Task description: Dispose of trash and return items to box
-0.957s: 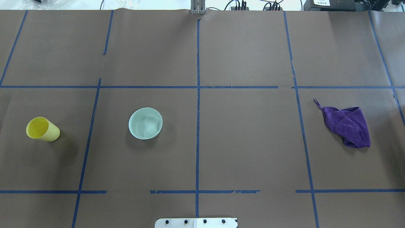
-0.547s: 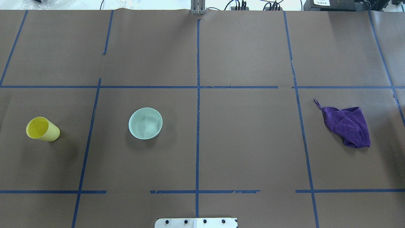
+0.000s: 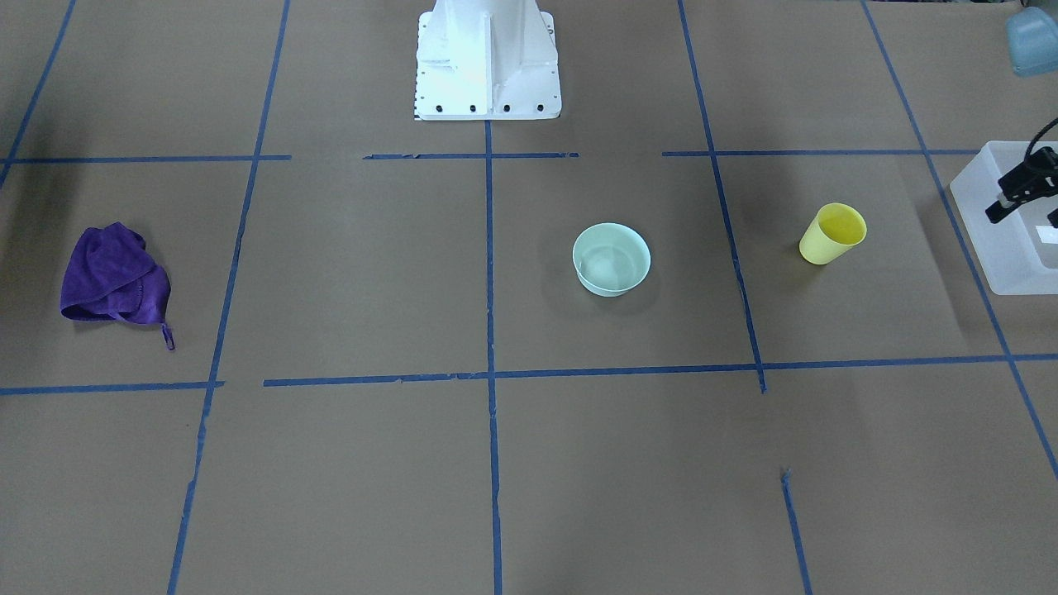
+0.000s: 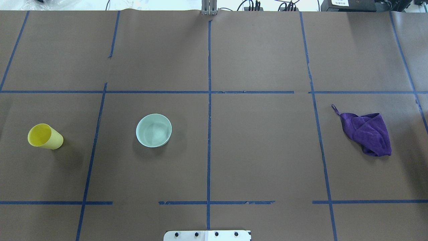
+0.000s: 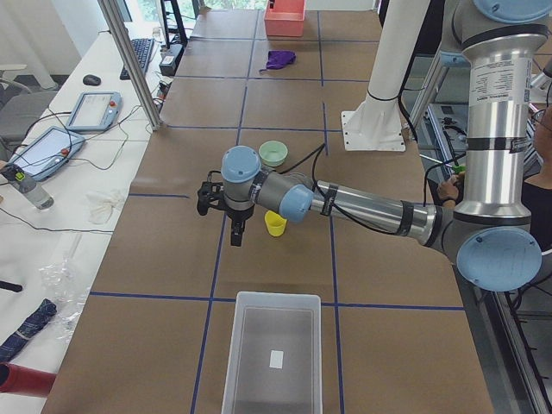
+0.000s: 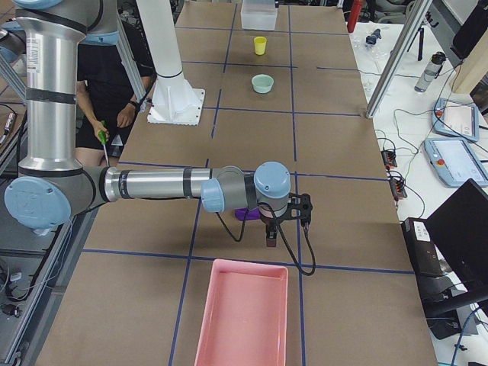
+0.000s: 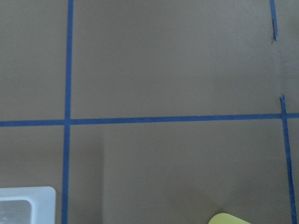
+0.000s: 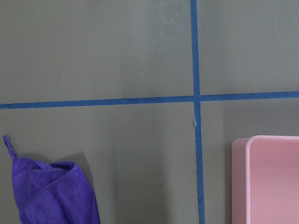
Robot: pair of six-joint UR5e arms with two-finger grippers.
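The yellow cup (image 4: 45, 136) stands upright on the brown table at the robot's left; it also shows in the front view (image 3: 831, 235) and at the bottom edge of the left wrist view (image 7: 229, 218). The translucent white box (image 3: 1004, 248) sits past the cup at the table's left end, empty apart from a small label (image 5: 231, 354). My left gripper (image 3: 1025, 216) hovers between cup and box, its jaws apart and empty. My right gripper (image 6: 288, 229) hovers near the purple cloth (image 6: 245, 215); it is open.
A pale green bowl (image 4: 153, 130) stands right of the cup. The crumpled purple cloth (image 4: 367, 132) lies at the table's right. A pink tray (image 6: 242, 316) sits at the right end. The white foot of a post stands at the near edge.
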